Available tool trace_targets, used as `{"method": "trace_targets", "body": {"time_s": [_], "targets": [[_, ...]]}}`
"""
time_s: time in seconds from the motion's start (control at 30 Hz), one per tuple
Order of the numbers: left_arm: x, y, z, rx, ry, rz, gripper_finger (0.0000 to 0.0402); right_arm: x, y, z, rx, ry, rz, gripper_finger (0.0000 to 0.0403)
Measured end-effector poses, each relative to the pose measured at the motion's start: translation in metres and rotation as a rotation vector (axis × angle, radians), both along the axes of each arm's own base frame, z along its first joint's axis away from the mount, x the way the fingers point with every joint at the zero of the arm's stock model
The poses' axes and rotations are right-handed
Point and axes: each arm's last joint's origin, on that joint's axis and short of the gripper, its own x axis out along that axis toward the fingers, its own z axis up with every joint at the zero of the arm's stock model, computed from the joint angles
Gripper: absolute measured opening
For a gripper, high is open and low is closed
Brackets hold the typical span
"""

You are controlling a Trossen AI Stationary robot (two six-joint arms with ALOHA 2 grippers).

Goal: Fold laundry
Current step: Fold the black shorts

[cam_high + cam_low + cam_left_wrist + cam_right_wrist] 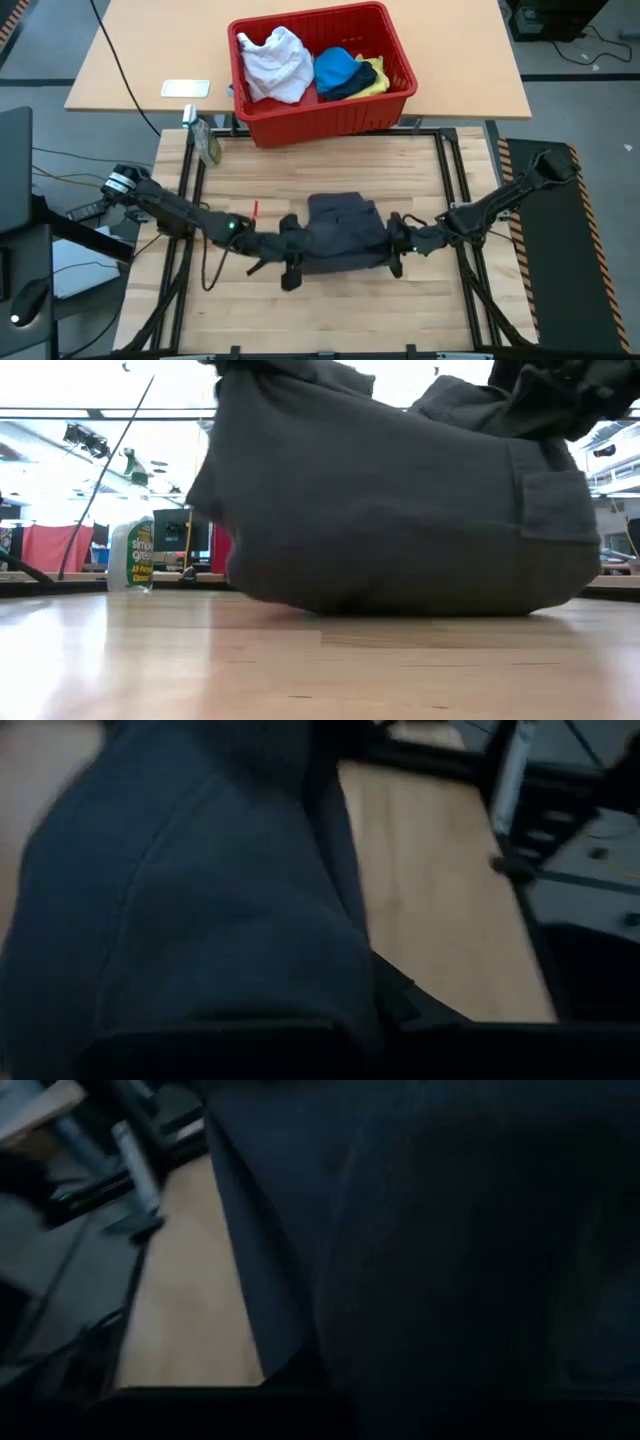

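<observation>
We find the left gripper and right gripper at opposite edges of the grey garment, centre frame; both are clamped on it. Upper centre, the red basket holds the remaining laundry. A spray bottle lies upper left.

Both wrist views are dim and blurred against the dark grey garment; bright backlight washes the low view.
</observation>
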Motion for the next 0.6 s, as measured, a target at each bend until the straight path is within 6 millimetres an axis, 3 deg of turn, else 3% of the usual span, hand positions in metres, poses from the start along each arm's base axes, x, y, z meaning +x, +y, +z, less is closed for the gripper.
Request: {"method": "trace_targets", "body": {"time_s": [0.13,0.2,0.4,0.6], "targets": [[0.011,0.035,0.02,0.083,-0.038,0.078,0.0012,0.005,-0.016,0.01,-0.091,-0.045,-0.087,0.0025],[0.014,0.059,0.016,0.087,0.0,0.161,0.0012,0.008,-0.029,0.009,-0.114,-0.039,-0.18,0.0026],[0.031,0.131,-0.031,0.053,0.206,0.427,0.0012,0.002,-0.076,-0.023,-0.006,0.081,-0.51,0.0056],[0.057,0.171,-0.09,-0.002,0.301,0.429,0.0015,-0.017,-0.108,-0.064,0.018,0.13,-0.667,0.0083]]}}
